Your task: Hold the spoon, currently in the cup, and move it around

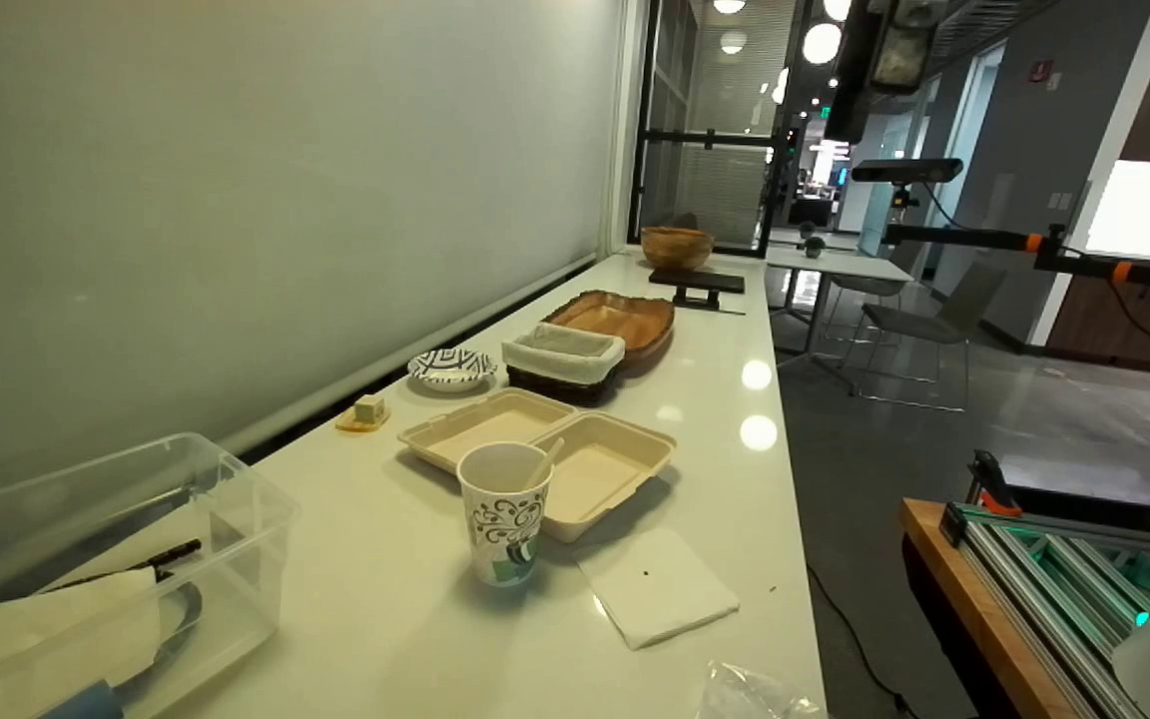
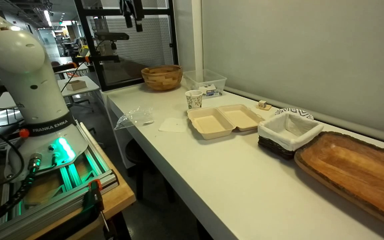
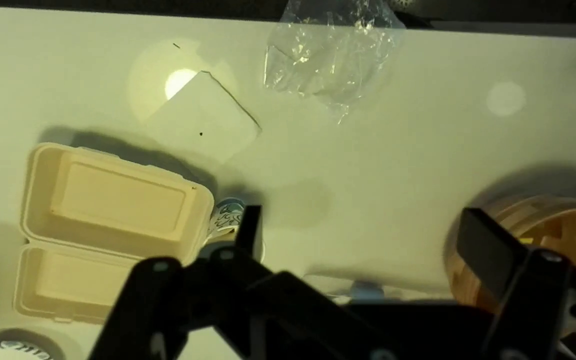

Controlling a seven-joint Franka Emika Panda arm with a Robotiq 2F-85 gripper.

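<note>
The white paper cup (image 1: pixel 503 519) with a dark and green print stands upright on the white counter, close beside the open cream tray (image 1: pixel 595 474). It also shows in an exterior view (image 2: pixel 194 100) and in the wrist view (image 3: pixel 225 216), where a finger covers part of it. The spoon (image 1: pixel 545 462) shows as a pale handle sticking out of the cup and leaning on its rim; its lower end is hidden inside. My gripper (image 3: pixel 360 220) is wide open and empty, high above the counter and apart from the cup. It also shows at the top of an exterior view (image 2: pixel 134 25).
A clear plastic bin (image 1: pixel 236 539) stands near the cup. A napkin (image 1: pixel 660 587) and a clear plastic bag (image 2: pixel 135 117) lie toward the counter's front edge. A lined basket (image 2: pixel 290 131), a patterned bowl (image 1: pixel 451 369), a wooden tray (image 2: pixel 355 166) and a wooden bowl (image 2: pixel 162 78) also stand there.
</note>
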